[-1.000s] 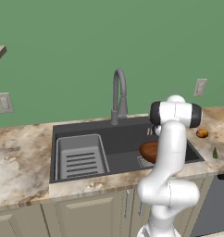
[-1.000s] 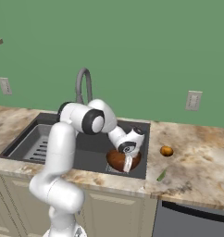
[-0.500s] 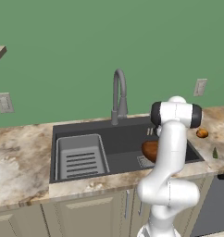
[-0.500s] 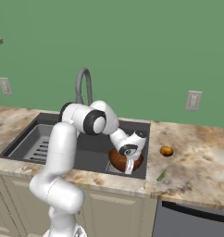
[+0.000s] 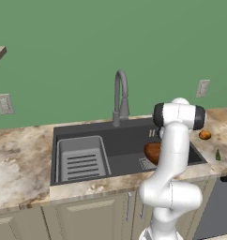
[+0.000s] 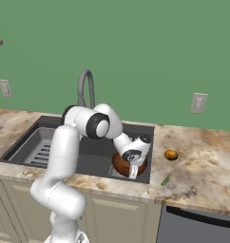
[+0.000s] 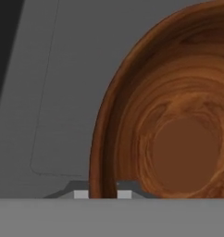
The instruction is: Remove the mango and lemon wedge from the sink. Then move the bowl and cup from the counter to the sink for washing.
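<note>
End effector point(image 7: 103, 193) clenched on the rim of the bowl point(image 6: 121, 164), one fingertip each side, low in the right end of the sink point(image 6: 95, 159). Further right on the desk point(image 6: 202, 161): mango point(image 6: 171, 154), then lemon wedge point(image 6: 165, 179) near the front edge.

Reddish-brown swirled bowl point(image 7: 178, 139), dark grey sink point(image 5: 129, 140), orange mango point(image 6: 171, 154)
</note>
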You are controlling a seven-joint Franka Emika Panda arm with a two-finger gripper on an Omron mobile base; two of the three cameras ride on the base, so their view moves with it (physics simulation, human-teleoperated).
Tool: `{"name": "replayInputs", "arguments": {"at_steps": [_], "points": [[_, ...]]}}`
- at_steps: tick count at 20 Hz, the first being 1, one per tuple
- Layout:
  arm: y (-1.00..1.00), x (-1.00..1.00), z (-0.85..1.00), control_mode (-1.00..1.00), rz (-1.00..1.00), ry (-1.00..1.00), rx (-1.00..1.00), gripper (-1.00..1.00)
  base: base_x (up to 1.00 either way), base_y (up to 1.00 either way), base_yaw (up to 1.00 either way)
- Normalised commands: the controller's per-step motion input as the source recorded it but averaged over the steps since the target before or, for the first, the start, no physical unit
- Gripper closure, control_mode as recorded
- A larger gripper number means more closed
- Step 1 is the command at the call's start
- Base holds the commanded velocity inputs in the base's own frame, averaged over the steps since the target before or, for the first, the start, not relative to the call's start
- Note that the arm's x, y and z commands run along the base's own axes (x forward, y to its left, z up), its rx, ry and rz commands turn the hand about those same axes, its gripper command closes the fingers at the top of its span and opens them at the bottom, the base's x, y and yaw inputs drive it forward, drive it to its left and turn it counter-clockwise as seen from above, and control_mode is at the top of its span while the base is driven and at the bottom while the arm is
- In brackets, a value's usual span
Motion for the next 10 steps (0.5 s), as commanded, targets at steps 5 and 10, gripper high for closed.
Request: {"name": "replayInputs", "arguments": {"at_steps": [5,10], "points": [[0.09,0.02,0.0,-1.0,0.0,-0.02,0.0,-1.0,0.0,0.0,0.0],[0.07,0.0,0.0,-1.0,0.0,0.0,0.0,-1.0,0.0,0.0,0.0]]}}
